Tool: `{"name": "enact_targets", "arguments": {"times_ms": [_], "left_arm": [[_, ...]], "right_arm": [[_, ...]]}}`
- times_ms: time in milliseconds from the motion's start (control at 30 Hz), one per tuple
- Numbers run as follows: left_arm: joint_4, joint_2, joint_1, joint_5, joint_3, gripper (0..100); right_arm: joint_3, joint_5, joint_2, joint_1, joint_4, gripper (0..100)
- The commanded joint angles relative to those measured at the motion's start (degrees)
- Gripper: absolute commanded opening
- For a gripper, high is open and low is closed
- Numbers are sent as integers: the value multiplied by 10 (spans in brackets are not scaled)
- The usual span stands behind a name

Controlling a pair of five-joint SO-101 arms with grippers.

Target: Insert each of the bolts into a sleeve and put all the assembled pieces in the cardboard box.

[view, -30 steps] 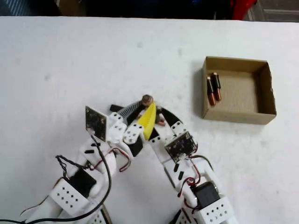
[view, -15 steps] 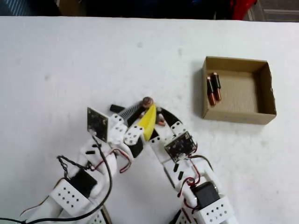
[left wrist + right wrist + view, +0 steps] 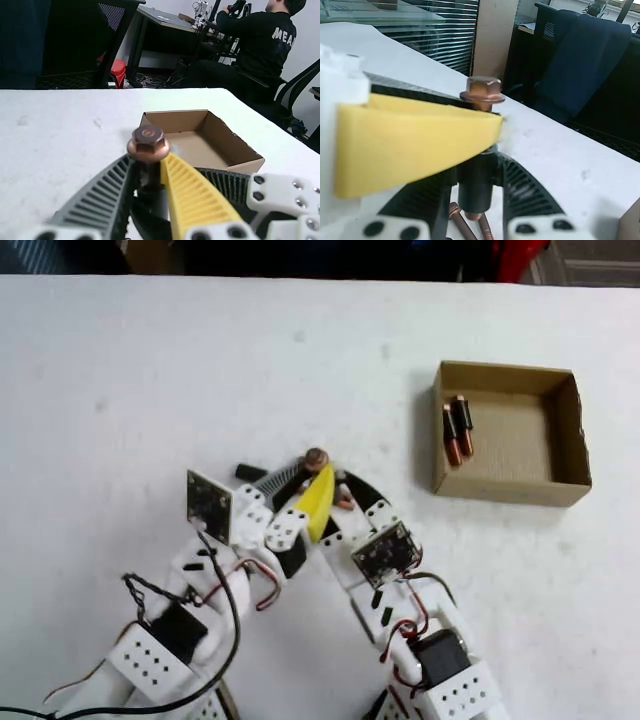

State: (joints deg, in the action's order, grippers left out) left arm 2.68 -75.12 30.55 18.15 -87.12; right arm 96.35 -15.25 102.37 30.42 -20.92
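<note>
At the high view's centre, I have the left gripper [image 3: 148, 172] clamped on the bolt [image 3: 148, 141] below its head and the right gripper [image 3: 476, 172] gripping the upright sleeve [image 3: 476, 194], aligned for insertion; the cardboard box [image 3: 505, 490] sits mid-right.

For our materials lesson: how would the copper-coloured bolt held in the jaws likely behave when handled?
The bolt looks like solid metal, so probably stiff and heavy for its size. It would likely roll in a curve around its wider flanged head. Its smooth finish may slip.
</note>
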Motion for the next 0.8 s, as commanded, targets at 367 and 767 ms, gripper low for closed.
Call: {"name": "enact_targets", "arguments": {"times_ms": [367,767], "left_arm": [[-13,-6,-17,-18,4,62],[-13,-6,-17,-56,4,62]], "right_arm": [[5,-4,2,-10,9,17],[5,-4,2,-11,9,17]]}}
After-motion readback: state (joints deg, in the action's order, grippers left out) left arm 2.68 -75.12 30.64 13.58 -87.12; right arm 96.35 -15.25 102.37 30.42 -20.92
